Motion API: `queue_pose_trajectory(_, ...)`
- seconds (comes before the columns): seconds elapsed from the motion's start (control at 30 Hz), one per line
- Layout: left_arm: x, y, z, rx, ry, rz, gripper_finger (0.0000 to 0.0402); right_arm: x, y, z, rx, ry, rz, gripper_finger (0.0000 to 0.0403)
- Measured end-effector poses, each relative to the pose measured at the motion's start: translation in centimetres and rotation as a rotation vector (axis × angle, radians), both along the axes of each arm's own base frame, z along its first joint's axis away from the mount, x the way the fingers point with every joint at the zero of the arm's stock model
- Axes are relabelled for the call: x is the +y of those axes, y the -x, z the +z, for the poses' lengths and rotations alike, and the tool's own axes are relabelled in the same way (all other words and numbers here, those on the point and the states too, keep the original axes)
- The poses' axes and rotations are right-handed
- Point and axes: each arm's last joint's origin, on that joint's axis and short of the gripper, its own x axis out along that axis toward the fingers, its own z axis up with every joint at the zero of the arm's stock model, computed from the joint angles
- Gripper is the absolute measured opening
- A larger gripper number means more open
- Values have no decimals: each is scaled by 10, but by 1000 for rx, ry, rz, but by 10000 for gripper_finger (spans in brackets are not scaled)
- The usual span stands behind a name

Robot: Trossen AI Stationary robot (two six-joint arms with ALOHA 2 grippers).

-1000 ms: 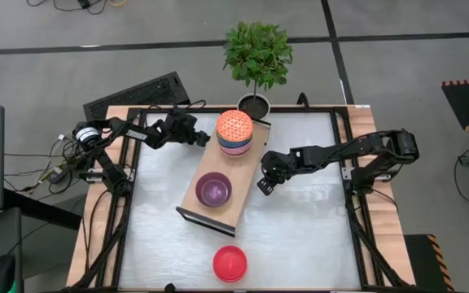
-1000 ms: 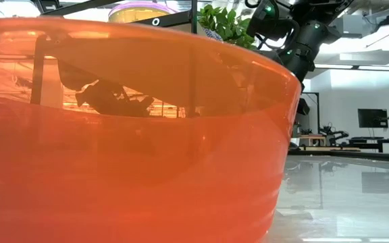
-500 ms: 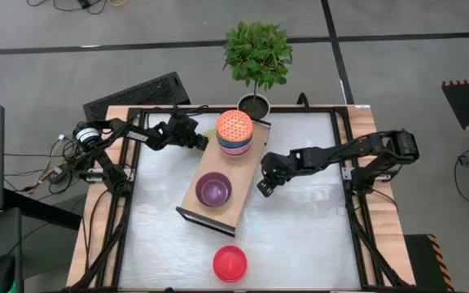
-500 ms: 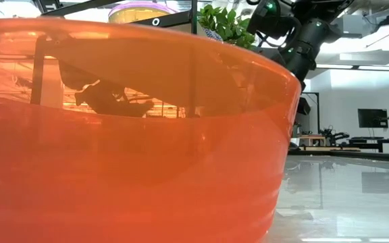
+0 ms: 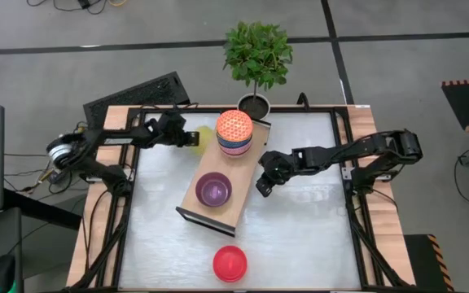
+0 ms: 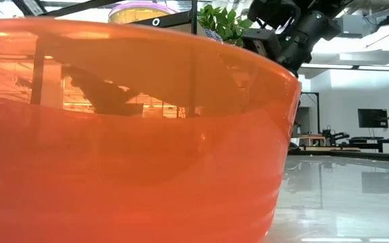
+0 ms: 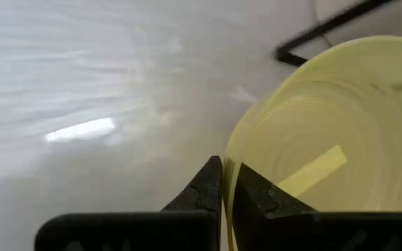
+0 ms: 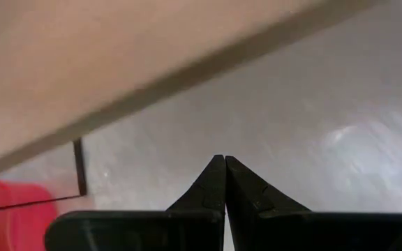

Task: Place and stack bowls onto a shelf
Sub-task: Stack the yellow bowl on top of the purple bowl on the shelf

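My left gripper is shut on a yellow bowl just left of the shelf, a light-wood board on a dark frame. At the shelf's far end stands a stack of bowls with a red-white patterned one on top. A purple bowl sits on the board nearer to me. A red bowl rests on the table by the near edge and fills the low view. My right gripper hangs shut beside the shelf's right side, touching nothing. My left gripper pinches the yellow bowl's rim, one finger inside the bowl and one outside. The fingers slant down from the table's left. The bowl is tilted, its opening turned toward the gripper; whether its far side touches the table I cannot tell.
A potted plant stands just past the shelf's far end. A large dark panel lies beyond the table's far left corner. The white tabletop lies bare to the right of the shelf and around the red bowl.
My left gripper has risen and drawn back a little toward the table's left, away from the stack, tipping as it went. The yellow bowl, hidden under it before, now shows tilted at its fingertips.
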Motion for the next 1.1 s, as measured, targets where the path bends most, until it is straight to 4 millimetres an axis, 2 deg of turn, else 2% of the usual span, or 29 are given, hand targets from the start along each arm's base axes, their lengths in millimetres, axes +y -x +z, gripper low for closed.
queue_pose_trajectory(0.17,-17,25,33,19,-28,123,0,0,2,10,-52,19,23,25)
queue_pose_trajectory(0.37,-43,59,72,-79,-99,254,0,0,8,21,-88,51,53,25)
queue_pose_trajectory(0.5,-65,78,100,-271,-163,259,0,0,10,29,-129,72,71,25)
queue_pose_trajectory(0.67,-96,94,132,-596,-206,108,0,0,15,38,-164,115,87,25)
queue_pose_trajectory(0.77,-112,99,149,-764,-210,4,0,0,16,40,-170,131,94,25)
queue_pose_trajectory(0.9,-125,99,180,-832,-230,-39,0,0,16,40,-168,145,109,25)
queue_pose_trajectory(1.0,-127,88,209,-829,-260,-35,0,0,16,40,-165,149,113,25)
queue_pose_trajectory(1.1,-129,67,241,-789,-295,-110,0,0,17,39,-150,156,123,25)
